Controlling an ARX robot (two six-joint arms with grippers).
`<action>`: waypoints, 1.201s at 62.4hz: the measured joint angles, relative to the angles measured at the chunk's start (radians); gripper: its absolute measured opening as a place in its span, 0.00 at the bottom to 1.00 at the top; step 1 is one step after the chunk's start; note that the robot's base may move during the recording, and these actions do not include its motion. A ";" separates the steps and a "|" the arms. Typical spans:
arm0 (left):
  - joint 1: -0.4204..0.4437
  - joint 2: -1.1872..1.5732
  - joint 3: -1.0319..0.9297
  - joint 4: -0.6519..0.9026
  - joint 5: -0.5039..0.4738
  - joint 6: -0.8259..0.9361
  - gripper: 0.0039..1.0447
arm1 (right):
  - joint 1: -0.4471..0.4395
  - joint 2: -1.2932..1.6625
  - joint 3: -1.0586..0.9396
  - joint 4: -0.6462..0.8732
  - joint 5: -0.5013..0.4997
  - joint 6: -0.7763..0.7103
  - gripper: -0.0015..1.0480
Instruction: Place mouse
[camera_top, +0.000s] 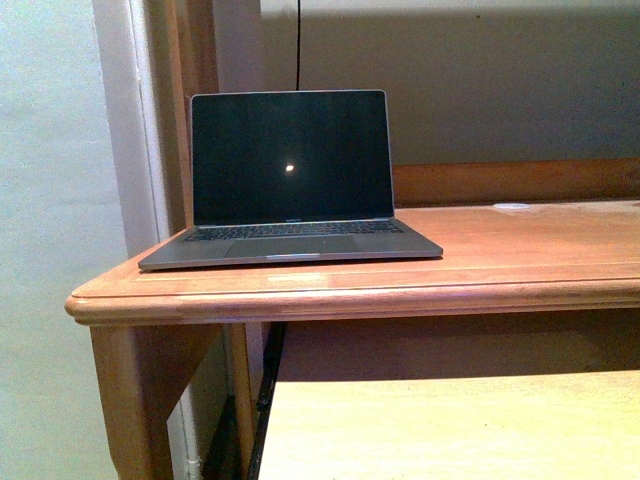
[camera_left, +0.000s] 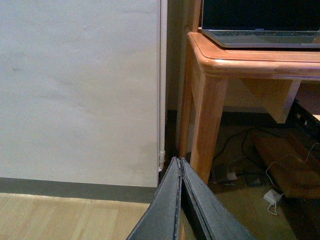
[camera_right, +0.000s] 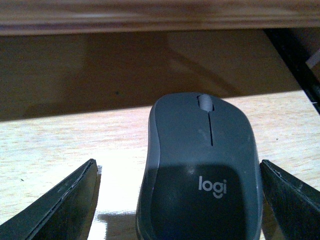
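Observation:
The mouse (camera_right: 200, 170) is dark grey and rounded, with a scroll wheel and a white "logi" mark. It lies on a pale wooden surface (camera_right: 60, 145) in the right wrist view, between my right gripper's (camera_right: 179, 192) two dark fingers (camera_right: 60, 205). The jaws stand wide apart; one finger is well clear of it, the other close beside its edge. My left gripper (camera_left: 180, 167) is shut and empty, hanging low beside the table leg (camera_left: 207, 115). Neither gripper nor the mouse shows in the front view.
An open laptop (camera_top: 290, 180) with a dark screen stands at the left end of the brown wooden table (camera_top: 500, 270). A pale lower shelf (camera_top: 450, 420) lies under the tabletop. A table rail (camera_right: 150, 15) runs above the mouse. Cables and adapters (camera_left: 272, 197) lie on the floor.

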 joint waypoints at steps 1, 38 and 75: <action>0.000 -0.005 0.000 -0.006 0.000 0.000 0.02 | 0.000 0.003 0.000 0.002 0.000 0.000 0.93; 0.000 -0.171 0.000 -0.177 0.000 0.000 0.02 | -0.092 0.069 0.064 -0.043 -0.064 0.079 0.58; 0.000 -0.171 0.001 -0.177 0.000 -0.001 0.69 | 0.109 -0.153 0.327 -0.304 -0.032 0.166 0.56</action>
